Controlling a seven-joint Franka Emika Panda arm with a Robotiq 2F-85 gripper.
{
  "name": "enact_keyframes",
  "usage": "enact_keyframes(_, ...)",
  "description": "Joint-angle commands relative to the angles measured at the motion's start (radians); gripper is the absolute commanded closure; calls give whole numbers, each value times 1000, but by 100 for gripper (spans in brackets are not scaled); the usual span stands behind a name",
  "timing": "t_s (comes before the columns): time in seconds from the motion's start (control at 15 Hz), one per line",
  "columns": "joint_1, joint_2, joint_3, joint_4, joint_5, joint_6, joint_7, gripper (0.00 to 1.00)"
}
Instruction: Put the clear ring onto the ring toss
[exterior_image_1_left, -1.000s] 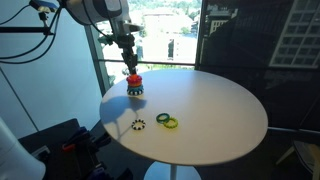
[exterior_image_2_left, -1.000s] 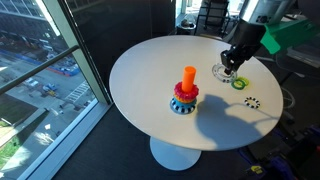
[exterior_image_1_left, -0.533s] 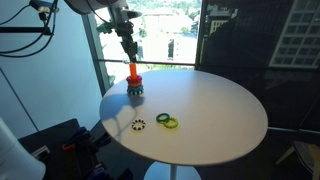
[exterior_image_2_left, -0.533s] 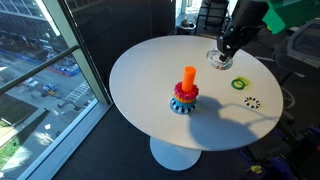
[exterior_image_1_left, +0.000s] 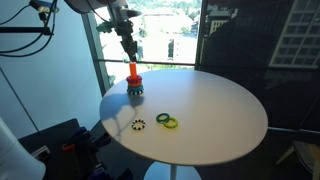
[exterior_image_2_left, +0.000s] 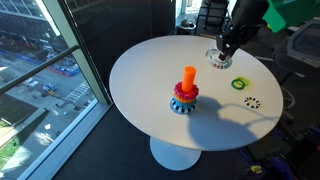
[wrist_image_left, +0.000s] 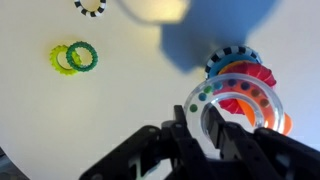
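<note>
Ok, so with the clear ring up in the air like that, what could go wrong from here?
The pincer holds the clear ring by its edge only, so the ring may tilt or slip. It hangs beside the ring toss, only a little higher than the peg's top. If it is dropped from there, or is slightly off centre, it could hit the peg's top and bounce onto the table.

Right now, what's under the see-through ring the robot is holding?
In the wrist view, the ring toss shows through the clear ring: its orange-red peg and coloured rings, on the white table. The end effector hides the ring's near edge and whatever lies beneath.
</note>
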Motion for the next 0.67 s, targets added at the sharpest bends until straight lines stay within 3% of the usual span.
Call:
enact_keyframes(0.0,-17,-1,17,1,4,-2,-4,73)
enact_keyframes(0.07,-17,-1,17,1,4,-2,-4,73)
enact_keyframes(0.13,-17,-1,17,2,4,-2,-4,91)
enact_keyframes(0.6,-15,28,15,40,29,-29,-16,90)
